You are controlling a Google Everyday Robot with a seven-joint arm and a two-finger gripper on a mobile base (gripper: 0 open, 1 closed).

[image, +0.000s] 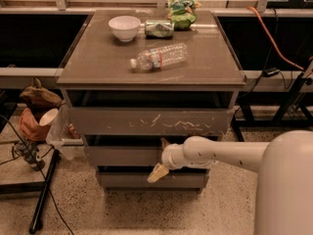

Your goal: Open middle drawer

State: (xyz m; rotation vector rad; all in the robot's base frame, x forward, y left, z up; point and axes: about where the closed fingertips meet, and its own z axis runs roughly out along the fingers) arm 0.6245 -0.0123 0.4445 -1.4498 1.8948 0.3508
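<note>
The middle drawer [122, 155] is a plain grey-brown front between the scratched top drawer [146, 121] and the short bottom drawer [127, 180]. My gripper [160, 158] is at the end of the white arm [220, 153], which reaches in from the lower right. It sits against the right half of the middle drawer's front. Its fingers are spread apart. The upper fingertip [164, 142] is at the gap above the drawer and the lower fingertip [156, 173] hangs by the gap below it. The drawer looks nearly flush with the one below.
A white bowl [124, 27], a green can [159, 28], a green chip bag [182, 11] and a lying plastic bottle [159, 57] are on the cabinet top. A brown bag [38, 99], a black pole [44, 195] and cables are on the floor at left. An orange cable [274, 38] and table legs are at right.
</note>
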